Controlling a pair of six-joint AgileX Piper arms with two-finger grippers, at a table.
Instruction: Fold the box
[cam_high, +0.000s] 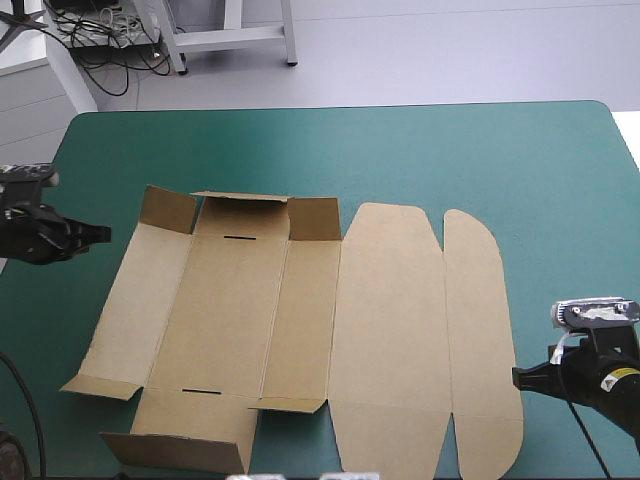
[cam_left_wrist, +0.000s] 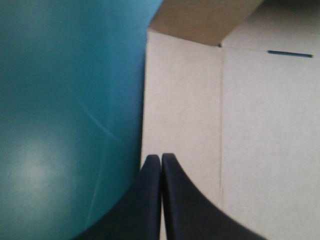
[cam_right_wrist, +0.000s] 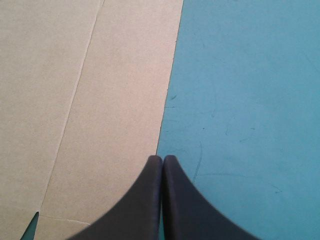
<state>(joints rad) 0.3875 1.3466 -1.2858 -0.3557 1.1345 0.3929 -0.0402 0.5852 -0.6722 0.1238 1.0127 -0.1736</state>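
I see the brown box (cam_high: 300, 330) lying as a cut sheet near the middle of the teal-green cover (cam_high: 420, 150), mostly flat. On its left part the far wall (cam_high: 240, 216) and the two corner flaps (cam_high: 168, 209) beside it stand up a little, and a thin slot (cam_high: 240, 238) shows just below that wall. To the right, the broad lid panel (cam_high: 385, 330) and the narrow outer strip (cam_high: 480, 330), both with rounded corners, lie flat. My left gripper (cam_high: 100, 234) hangs near the sheet's left edge, toward the far end, not touching it in the high view; its black fingers are pressed together in one point with nothing between them. My right gripper (cam_high: 518, 377) sits just beside the strip's right edge, toward the near end, fingers likewise together and holding nothing, the tip lined up with the board's edge in its wrist view.
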